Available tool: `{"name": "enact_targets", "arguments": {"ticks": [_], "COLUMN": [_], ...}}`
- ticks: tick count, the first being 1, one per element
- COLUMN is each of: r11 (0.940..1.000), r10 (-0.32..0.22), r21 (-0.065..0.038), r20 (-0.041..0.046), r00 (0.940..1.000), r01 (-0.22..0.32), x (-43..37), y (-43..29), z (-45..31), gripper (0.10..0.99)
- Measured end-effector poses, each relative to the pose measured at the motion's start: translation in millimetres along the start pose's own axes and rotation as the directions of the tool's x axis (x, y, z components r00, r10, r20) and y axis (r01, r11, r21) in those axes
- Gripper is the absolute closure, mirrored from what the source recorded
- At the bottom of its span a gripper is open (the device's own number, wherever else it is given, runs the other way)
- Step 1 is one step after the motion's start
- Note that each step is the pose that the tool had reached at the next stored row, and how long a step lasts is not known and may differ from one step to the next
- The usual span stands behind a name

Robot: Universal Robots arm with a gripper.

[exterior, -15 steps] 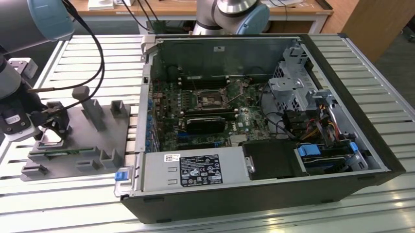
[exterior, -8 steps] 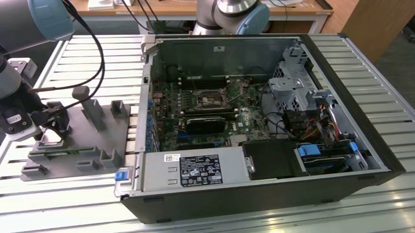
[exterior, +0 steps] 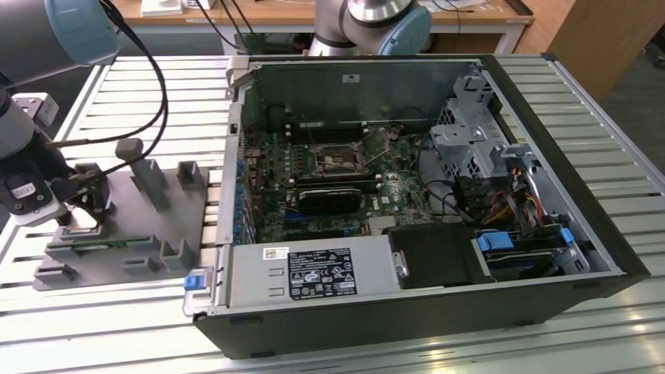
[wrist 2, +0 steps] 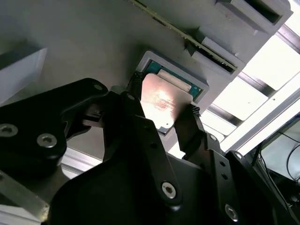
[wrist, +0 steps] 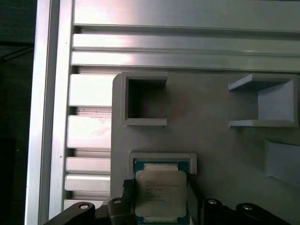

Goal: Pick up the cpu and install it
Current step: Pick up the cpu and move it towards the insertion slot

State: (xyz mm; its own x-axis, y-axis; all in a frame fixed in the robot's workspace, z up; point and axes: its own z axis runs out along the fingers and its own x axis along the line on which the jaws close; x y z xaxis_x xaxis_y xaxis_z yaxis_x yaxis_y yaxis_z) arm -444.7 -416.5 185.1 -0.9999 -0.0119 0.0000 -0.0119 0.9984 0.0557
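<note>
On the grey plastic fixture with upright posts (exterior: 124, 226), the small, flat, square, silvery-topped cpu (wrist: 161, 192) lies in a shallow recess near one edge, with the black hand (wrist 2: 164, 101) closed against its opposite sides.

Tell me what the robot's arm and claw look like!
The arm is a fat grey tube with a light blue cap on its joint, and thin black cables hang beside it. The gripper is black all over, made of chunky bars joined by shiny silver screws.
</note>
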Motion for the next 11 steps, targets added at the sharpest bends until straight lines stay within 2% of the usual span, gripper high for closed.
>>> {"name": "enact_targets", "arguments": {"ticks": [2,5,11], "r11": [1.0000,1.0000,1.0000], "r10": [-0.001,-0.001,-0.001], "r21": [0.000,0.000,0.000], "r20": [0.0004,0.0000,-0.0009], "r00": [1.0000,1.0000,1.0000], "r01": [0.001,0.001,0.001], "x": [0.0,0.0,0.0], "y": [0.1,0.4,1.0], "z": [-0.9,-8.4,-18.5], "gripper": [0.553,0.553,0.553]}}
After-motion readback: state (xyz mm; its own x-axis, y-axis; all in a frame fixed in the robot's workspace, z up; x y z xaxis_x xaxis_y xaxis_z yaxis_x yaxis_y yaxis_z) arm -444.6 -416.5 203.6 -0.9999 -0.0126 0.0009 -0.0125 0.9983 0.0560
